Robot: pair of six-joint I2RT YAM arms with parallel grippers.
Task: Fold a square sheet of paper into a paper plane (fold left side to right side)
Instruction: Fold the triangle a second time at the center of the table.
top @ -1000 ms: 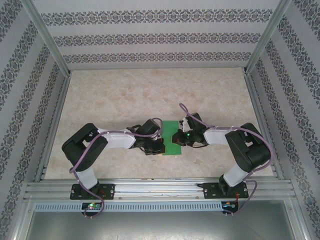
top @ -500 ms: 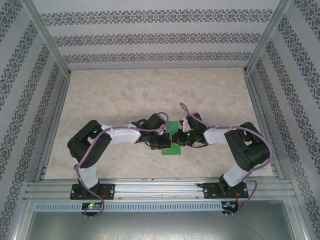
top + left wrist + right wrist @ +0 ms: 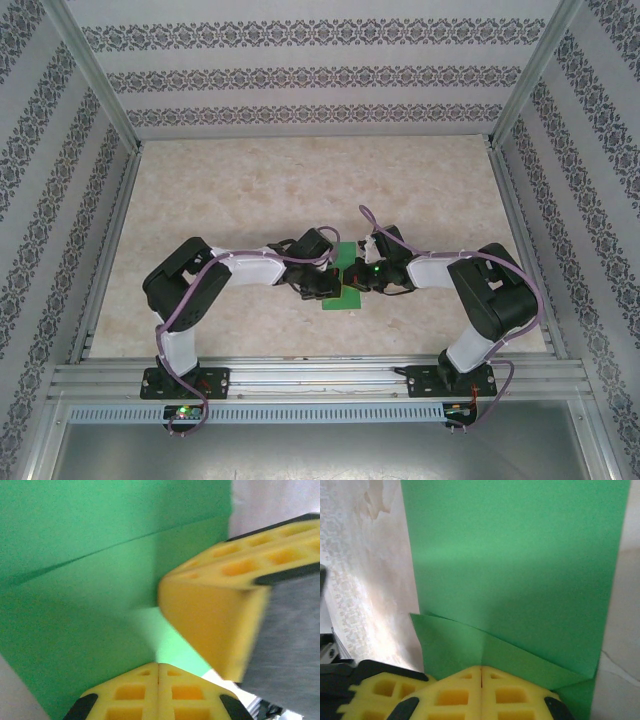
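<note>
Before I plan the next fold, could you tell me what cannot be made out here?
- Right wrist view: the near edge of the green paper hides behind the right end effector; the frame cuts its far edge.
- Left wrist view: paper blurred, running off top and left; the left end effector covers its near part.
- Top view: both end effectors cover most of the paper; creases too small to trace.

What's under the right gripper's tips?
A folded flap of the green paper lies under the shut right gripper. The table shows beside the sheet; the spot directly beneath the tips is covered.
</note>
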